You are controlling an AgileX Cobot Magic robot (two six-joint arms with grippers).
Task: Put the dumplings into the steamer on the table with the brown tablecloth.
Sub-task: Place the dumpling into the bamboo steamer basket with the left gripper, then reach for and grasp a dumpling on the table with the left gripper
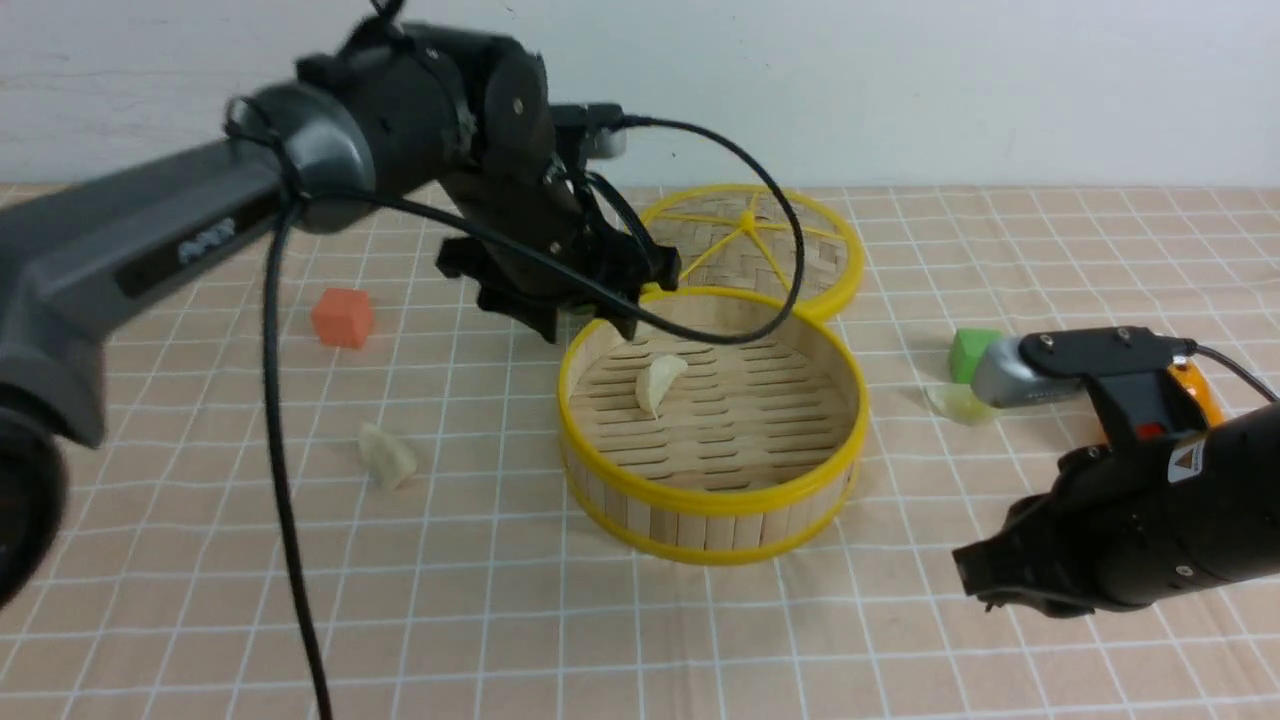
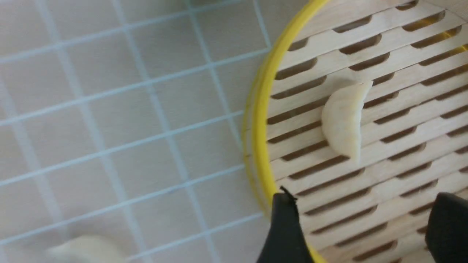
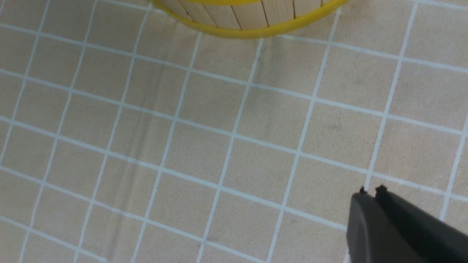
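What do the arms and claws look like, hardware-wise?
Left arm: matte dark-grey link with a pale logo, glossy black rounded joints, and a thick black cable looping off it. Right arm: glossy black, with a small triangle warning sticker and a silver-and-black wrist camera. The left claw and right claw are plain black with flat fingers.

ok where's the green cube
Front view, robot's right: the green cube sits on the tablecloth right of the steamer, a dumpling just in front of it.

Clothed table [image 1: 700, 640]: steamer [image 1: 712, 508], lid [image 1: 842, 262], cubes [image 1: 342, 317], dumplings [image 1: 388, 456].
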